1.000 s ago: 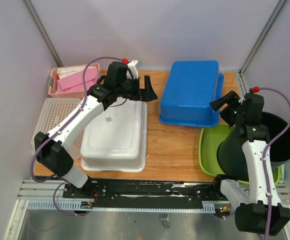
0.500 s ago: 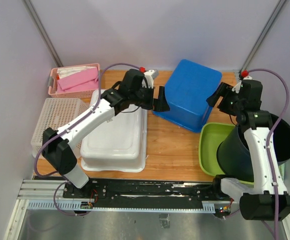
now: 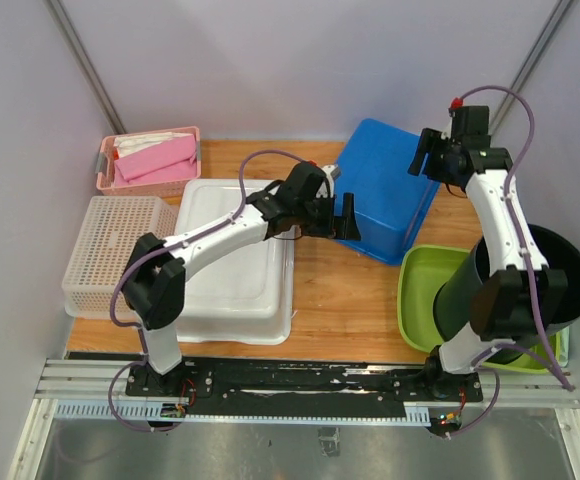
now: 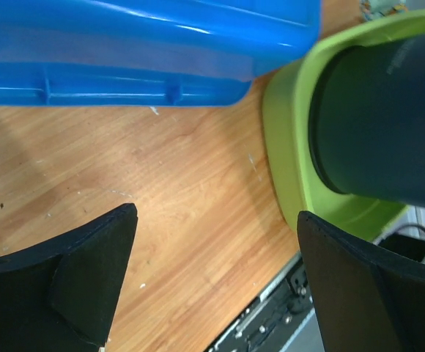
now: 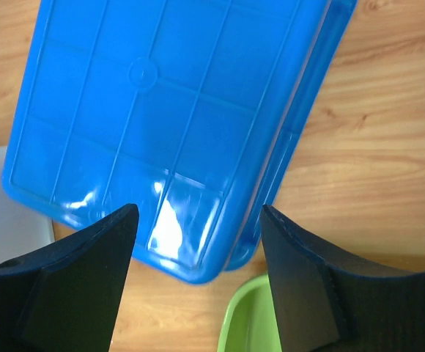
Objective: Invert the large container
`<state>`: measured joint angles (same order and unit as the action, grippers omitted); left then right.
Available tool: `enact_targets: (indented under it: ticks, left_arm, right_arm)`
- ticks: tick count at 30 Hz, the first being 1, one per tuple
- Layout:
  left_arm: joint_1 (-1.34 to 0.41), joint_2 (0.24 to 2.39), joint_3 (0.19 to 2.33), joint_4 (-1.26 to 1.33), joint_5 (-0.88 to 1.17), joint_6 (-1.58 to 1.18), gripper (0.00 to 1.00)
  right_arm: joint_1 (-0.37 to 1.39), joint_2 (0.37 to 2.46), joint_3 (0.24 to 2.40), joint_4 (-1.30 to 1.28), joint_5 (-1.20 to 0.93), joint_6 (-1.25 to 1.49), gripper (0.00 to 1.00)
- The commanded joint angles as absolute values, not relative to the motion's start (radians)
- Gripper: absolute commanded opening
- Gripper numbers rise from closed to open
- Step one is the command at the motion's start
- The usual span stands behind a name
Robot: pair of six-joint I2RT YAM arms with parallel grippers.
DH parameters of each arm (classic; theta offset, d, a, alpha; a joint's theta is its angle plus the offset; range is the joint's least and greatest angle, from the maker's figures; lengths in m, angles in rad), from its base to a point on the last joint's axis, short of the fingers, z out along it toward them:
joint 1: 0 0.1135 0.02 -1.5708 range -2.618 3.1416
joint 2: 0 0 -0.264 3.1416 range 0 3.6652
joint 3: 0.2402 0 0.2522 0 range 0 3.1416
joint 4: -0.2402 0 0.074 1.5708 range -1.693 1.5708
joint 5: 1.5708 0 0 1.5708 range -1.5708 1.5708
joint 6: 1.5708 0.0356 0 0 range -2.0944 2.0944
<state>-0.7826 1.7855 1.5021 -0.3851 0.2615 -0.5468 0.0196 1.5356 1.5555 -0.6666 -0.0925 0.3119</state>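
Both wide open, holding nothing: left tool (image 3: 336,217) at 9 o'clock edge of blue bin (image 3: 382,190), right tool (image 3: 432,163) over its 2 o'clock corner. Blue bin at 1 o'clock on desk (image 3: 342,292). Push from one side could shove it into green tray (image 3: 416,300).

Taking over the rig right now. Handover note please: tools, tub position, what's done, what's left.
Left tool: open, empty, beside the near-left edge of the blue plastic tub.
Right tool: open, empty, over the tub's far right side.
Tub: on the wooden table, ribbed base up, askew, ungripped.
Done: apparently flipped.
Left: check that it sits flat, retract both arms.
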Motion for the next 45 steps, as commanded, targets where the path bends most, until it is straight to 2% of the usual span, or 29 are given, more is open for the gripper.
enact_targets:
  ticks: [1, 5, 8, 13, 18, 22, 29, 34, 39, 45]
  left_arm:
    - [-0.795, 1.851, 1.484, -0.27, 0.172, -0.649, 0.93]
    - [-0.795, 1.931, 1.531, -0.224, 0.162, -0.673, 0.92]
    - [-0.795, 2.003, 1.598, -0.215, 0.177, -0.679, 0.92]
    - [-0.792, 2.096, 1.701, -0.243, 0.191, -0.675, 0.92]
    - [-0.771, 2.139, 1.751, -0.255, 0.196, -0.672, 0.93]
    - [-0.737, 2.187, 1.818, -0.267, 0.199, -0.666, 0.93]
    - [-0.669, 2.344, 2.112, -0.392, 0.192, -0.643, 0.93]
    - [-0.623, 2.338, 2.117, -0.377, 0.191, -0.656, 0.93]
    - [-0.589, 2.344, 2.141, -0.336, 0.205, -0.663, 0.94]
    - [-0.583, 2.367, 2.301, -0.446, 0.178, -0.598, 0.95]
  right_arm:
    - [0.044, 1.706, 1.769, -0.694, 0.019, 0.291, 0.68]
    - [0.043, 1.923, 1.978, -0.789, 0.092, 0.279, 0.68]
    - [0.043, 2.044, 2.082, -0.831, 0.139, 0.282, 0.64]
    - [0.041, 2.102, 2.065, -0.828, 0.235, 0.284, 0.63]
    - [0.041, 2.058, 1.94, -0.811, 0.307, 0.298, 0.58]
    - [0.041, 1.96, 1.748, -0.757, 0.326, 0.332, 0.54]
    - [0.049, 1.815, 1.55, -0.717, 0.241, 0.387, 0.45]
    - [0.068, 1.741, 1.485, -0.712, 0.174, 0.405, 0.45]
    - [0.097, 1.685, 1.429, -0.676, 0.007, 0.459, 0.43]
    - [0.119, 1.657, 1.368, -0.585, -0.159, 0.558, 0.49]
